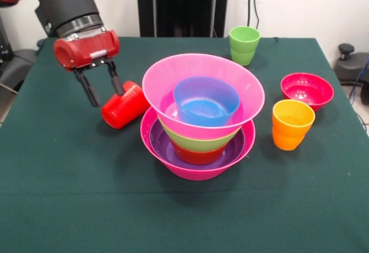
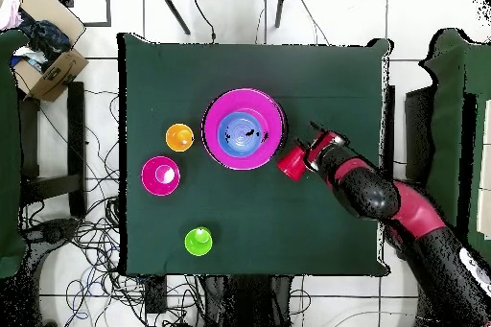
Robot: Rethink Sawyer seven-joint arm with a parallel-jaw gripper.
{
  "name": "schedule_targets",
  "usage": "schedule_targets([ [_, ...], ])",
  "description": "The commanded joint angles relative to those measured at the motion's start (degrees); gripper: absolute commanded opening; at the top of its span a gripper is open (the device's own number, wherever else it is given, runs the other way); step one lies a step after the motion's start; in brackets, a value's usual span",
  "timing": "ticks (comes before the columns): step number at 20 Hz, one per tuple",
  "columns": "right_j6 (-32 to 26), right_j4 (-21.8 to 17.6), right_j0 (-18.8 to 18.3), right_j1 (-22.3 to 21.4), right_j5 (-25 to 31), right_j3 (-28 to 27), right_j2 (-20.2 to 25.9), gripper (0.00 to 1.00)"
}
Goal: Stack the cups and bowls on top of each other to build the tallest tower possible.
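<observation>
The tower point(image 1: 199, 126) stands mid-table: a large hot-pink bowl as base, then purple, orange-red and lime green bowls, a second large pink bowl point(image 1: 203, 86) sitting tilted, and a small blue bowl point(image 1: 206, 100) inside it. It also shows in the overhead view point(image 2: 245, 131). A red cup point(image 1: 125, 106) point(image 2: 292, 162) lies on its side just left of the tower. My gripper point(image 1: 106, 97) point(image 2: 316, 146) is open and empty beside the cup, one finger above the cup's side. The green cup point(image 1: 244, 44), orange cup point(image 1: 292, 123) and crimson bowl point(image 1: 307, 90) stand apart on the right.
The green tablecloth point(image 1: 69, 195) covers the table. The black pedestal point(image 1: 184, 5) stands at the far edge. A cardboard box point(image 2: 48, 55) sits on a side stand off the table. Cables lie on the floor around it.
</observation>
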Motion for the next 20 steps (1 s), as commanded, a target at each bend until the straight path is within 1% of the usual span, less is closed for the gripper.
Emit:
schedule_targets([
  [1, 16.6, 1.0, 5.7, -8.3, 5.1, 4.0, -12.1, 1.00],
  [3, 20.6, 1.3, 7.9, -10.7, 2.9, 5.4, -16.5, 1.00],
  [5, 22.7, 1.9, 9.0, -11.7, 0.3, 7.0, -18.9, 1.00],
  [7, 23.5, 1.9, 9.6, -12.7, -0.9, 8.4, -20.7, 1.00],
  [9, 24.5, 1.1, 10.2, -14.3, -3.0, 9.6, -22.7, 1.00],
  [13, 24.9, -0.8, 9.4, -18.0, -5.4, 12.8, -23.8, 1.00],
  [15, 24.8, -1.4, 8.8, -19.2, -5.2, 13.8, -24.3, 1.00],
  [20, 24.3, -3.4, 11.0, -25.0, -2.6, 13.3, -27.2, 1.00],
])
